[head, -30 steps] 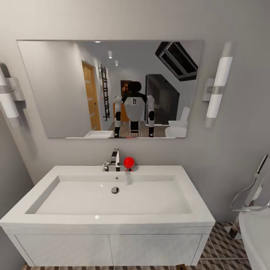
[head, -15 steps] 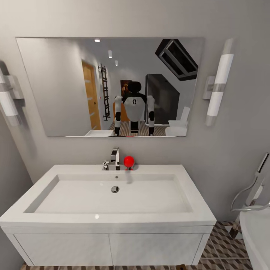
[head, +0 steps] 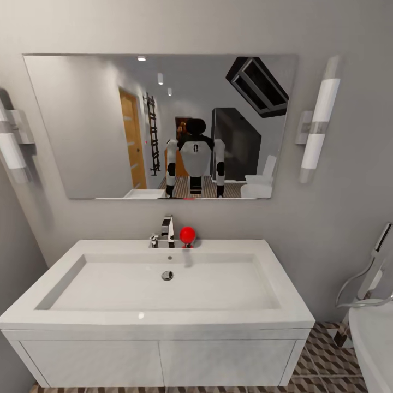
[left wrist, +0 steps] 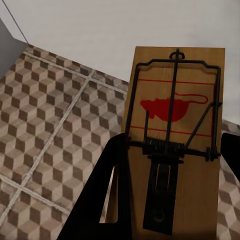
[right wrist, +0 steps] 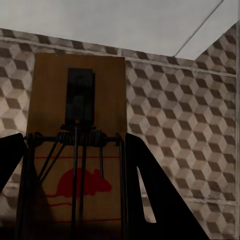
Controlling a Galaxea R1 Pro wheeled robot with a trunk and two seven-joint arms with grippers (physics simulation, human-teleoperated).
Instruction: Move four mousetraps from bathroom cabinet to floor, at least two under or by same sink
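The white sink (head: 164, 322) with its chrome tap (head: 167, 228) hangs straight ahead over a two-door white vanity (head: 164, 363). My left gripper (left wrist: 174, 146) is shut on a wooden mousetrap (left wrist: 175, 90) with a red mouse print and black wire, held above the cube-patterned bathroom floor (left wrist: 55, 125). A second mousetrap (right wrist: 50, 100) sits between the fingers of my right gripper (right wrist: 74, 150), also shut on it over the patterned floor (right wrist: 175, 125). The cabinet is out of view.
A large mirror (head: 82, 125) above the sink reflects the robot. A small red ball (head: 188, 235) stands beside the tap. Wall lamps flank the mirror. A white bathtub (head: 376, 338) with a hand shower is at the right, with floor tiles (head: 322, 355) between it and the vanity.
The head camera tilted slightly a second ago, shifting the whole picture; since then it is still. The mousetrap in my right gripper has moved down out of the head camera's view.
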